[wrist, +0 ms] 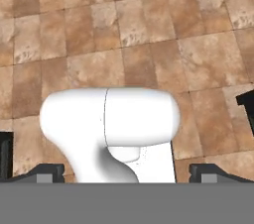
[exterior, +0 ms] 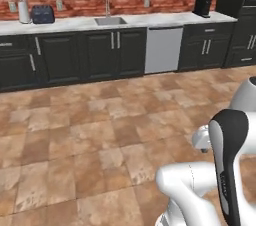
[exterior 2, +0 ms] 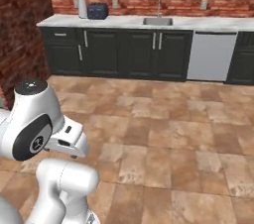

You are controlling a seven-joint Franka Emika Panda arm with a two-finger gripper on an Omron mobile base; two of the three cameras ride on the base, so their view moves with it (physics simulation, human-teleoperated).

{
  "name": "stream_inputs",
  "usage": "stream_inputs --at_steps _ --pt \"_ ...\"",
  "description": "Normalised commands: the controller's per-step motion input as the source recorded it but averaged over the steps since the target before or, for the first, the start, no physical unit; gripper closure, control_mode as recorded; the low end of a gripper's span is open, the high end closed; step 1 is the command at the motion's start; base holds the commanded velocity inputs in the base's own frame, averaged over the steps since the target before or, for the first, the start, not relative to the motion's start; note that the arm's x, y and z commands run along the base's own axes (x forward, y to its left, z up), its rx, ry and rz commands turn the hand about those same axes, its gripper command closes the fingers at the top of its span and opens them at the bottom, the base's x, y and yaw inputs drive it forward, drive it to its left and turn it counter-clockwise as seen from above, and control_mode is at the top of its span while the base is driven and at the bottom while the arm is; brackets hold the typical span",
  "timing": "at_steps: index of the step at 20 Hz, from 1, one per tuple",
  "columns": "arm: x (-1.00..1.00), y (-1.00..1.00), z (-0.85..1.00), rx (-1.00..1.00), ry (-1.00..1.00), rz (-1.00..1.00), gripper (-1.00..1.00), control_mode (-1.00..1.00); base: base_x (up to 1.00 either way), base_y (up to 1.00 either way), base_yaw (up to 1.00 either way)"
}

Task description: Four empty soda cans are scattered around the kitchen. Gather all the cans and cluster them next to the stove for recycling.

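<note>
The soda cans and the stove are out of view. I face a kitchen wall of dark cabinets [exterior: 65,57] under a white marble counter [exterior: 150,20], with red brick behind. My arm is folded low over the brown tiled floor [exterior: 90,130]. In the hand view my gripper [wrist: 127,129] points down at the floor tiles, its dark fingertips [wrist: 4,152] standing far apart at the picture's two sides, open with nothing between them.
On the counter are a sink with faucet [exterior: 110,21], a dark toaster [exterior: 43,15], a paper towel roll [exterior: 23,11] and a black coffee machine [exterior: 202,6]. A steel dishwasher [exterior: 163,49] sits below. A brick side wall [exterior 2: 20,29] stands at the left.
</note>
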Motion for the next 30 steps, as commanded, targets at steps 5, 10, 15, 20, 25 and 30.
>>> stream_inputs --at_steps 5,10,15,20,25,30 --pt "0.0 0.0 0.0 0.0 0.0 0.0 -1.0 1.0 0.94 0.09 -0.3" --pt "0.0 0.0 0.0 0.0 0.0 0.0 -1.0 1.0 1.0 0.01 -0.34" --pt "0.0 0.0 0.0 0.0 0.0 0.0 -1.0 1.0 1.0 0.0 -0.47" --pt "0.0 0.0 0.0 0.0 0.0 0.0 -1.0 1.0 1.0 -0.06 -0.55" --pt "0.0 0.0 0.0 0.0 0.0 0.0 -1.0 1.0 0.99 -0.09 -0.61" --pt "0.0 0.0 0.0 0.0 0.0 0.0 -1.0 1.0 1.0 -0.01 -0.57"
